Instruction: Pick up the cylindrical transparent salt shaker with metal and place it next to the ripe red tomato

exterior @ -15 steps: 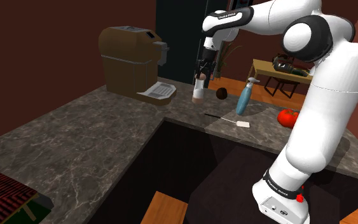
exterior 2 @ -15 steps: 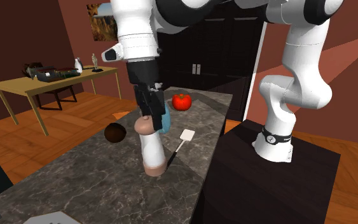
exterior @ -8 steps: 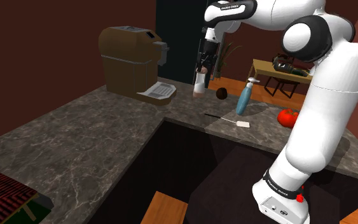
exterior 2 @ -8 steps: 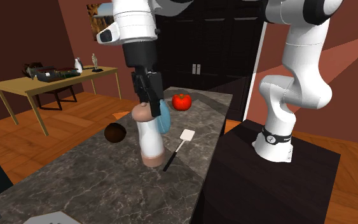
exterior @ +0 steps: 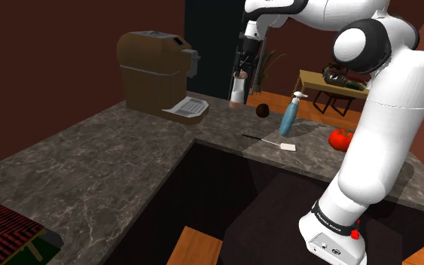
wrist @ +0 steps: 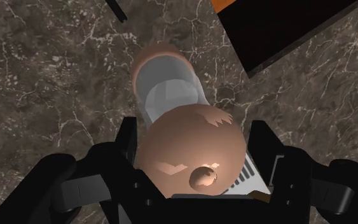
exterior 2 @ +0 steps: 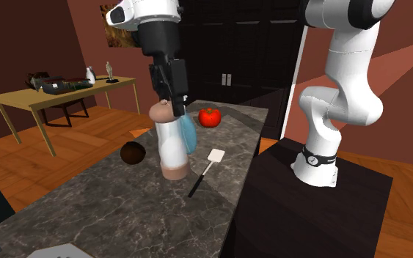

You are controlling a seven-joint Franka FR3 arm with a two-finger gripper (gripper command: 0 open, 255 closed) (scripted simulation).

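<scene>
The salt shaker (exterior 2: 172,146) is a clear cylinder with a pinkish-copper cap and base; it hangs upright above the dark marble counter (exterior 2: 109,201). My gripper (exterior 2: 169,102) is shut on its cap, and the black fingers clasp the rounded cap (wrist: 190,153) from both sides in the wrist view. From the shoulder camera, the shaker (exterior: 237,92) hangs under the gripper (exterior: 241,75), to the right of the coffee machine. The red tomato (exterior 2: 210,117) sits on the far end of the counter; it appears as tomato (exterior: 341,138) near the arm's white link.
A brown coffee machine (exterior: 154,71) stands at the counter's back. A blue spray bottle (exterior: 290,114), a dark round object (exterior: 263,111) and a white spatula (exterior 2: 207,165) lie between shaker and tomato. A wooden table (exterior 2: 58,91) stands beyond the counter.
The gripper has risen with the shaker clasped in it, lifting it higher off the counter over the last second.
</scene>
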